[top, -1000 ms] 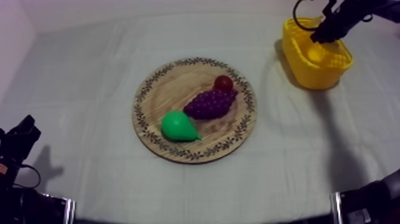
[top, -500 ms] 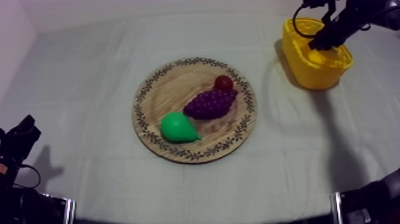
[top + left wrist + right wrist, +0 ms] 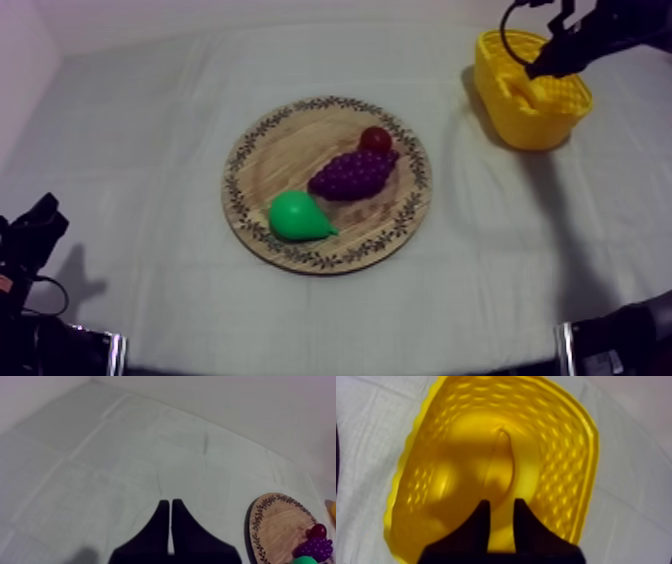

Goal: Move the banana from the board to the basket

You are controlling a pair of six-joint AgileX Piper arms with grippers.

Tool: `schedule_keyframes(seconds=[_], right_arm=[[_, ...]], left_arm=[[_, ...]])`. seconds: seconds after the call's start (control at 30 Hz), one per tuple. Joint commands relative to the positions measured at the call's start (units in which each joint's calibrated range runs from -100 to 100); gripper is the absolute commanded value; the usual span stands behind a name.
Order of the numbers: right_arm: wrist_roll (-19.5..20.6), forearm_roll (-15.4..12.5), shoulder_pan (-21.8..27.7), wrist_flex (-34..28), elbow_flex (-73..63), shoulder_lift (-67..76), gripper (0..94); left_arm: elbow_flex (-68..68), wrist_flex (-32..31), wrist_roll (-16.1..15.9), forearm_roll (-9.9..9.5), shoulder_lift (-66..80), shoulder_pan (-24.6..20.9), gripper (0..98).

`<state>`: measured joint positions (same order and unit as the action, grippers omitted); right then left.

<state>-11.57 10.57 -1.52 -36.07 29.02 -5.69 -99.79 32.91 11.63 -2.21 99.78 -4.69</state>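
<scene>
Banana [image 3: 503,462] — yellow, curved — in basket [image 3: 577,441].

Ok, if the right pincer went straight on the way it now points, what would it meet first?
Probably the banana lying in the yellow basket: the open right pincer points down at it. Depth is unclear, so it might reach the basket's floor beside it.
</scene>
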Motion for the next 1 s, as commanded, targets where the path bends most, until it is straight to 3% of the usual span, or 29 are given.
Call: schedule_keyframes(seconds=[0.0, 0.17, 0.3, 0.37, 0.47, 0.53, 0.77, 0.97], right_arm=[[10.6, 2.8, -0.1, 2.1, 5.1, 6.0, 3.3], [21.2, 6.6, 0.4, 7.0, 17.4, 20.4, 1.2], [23.8, 6.0, 0.9, 9.8, 27.8, 33.2, 0.8], [22.1, 3.1, 1.5, 9.9, 31.8, 39.2, 0.7], [15.9, -4.1, 3.1, 9.0, 36.8, 47.8, 0.7], [13.2, -7.2, 3.6, 7.6, 39.8, 53.3, 0.7], [11.2, -10.3, 2.8, 1.3, 48.9, 71.5, 0.7], [9.8, -10.9, 2.3, -4.2, 56.0, 84.5, 0.7]], left_arm=[[0.0, 0.0, 0.0, 0.03, 0.0, 0.0, 0.1], [0.0, 0.0, 0.0, 0.03, 0.0, 0.0, 0.1], [0.0, 0.0, 0.0, 0.03, 0.0, 0.0, 0.1], [0.0, 0.0, 0.0, 0.03, 0.0, 0.0, 0.1], [0.0, 0.0, 0.0, 0.03, 0.0, 0.0, 0.1], [0.0, 0.0, 0.0, 0.03, 0.0, 0.0, 0.1], [0.0, 0.0, 0.0, 0.03, 0.0, 0.0, 0.1], [0.0, 0.0, 0.0, 0.03, 0.0, 0.0, 0.1]])
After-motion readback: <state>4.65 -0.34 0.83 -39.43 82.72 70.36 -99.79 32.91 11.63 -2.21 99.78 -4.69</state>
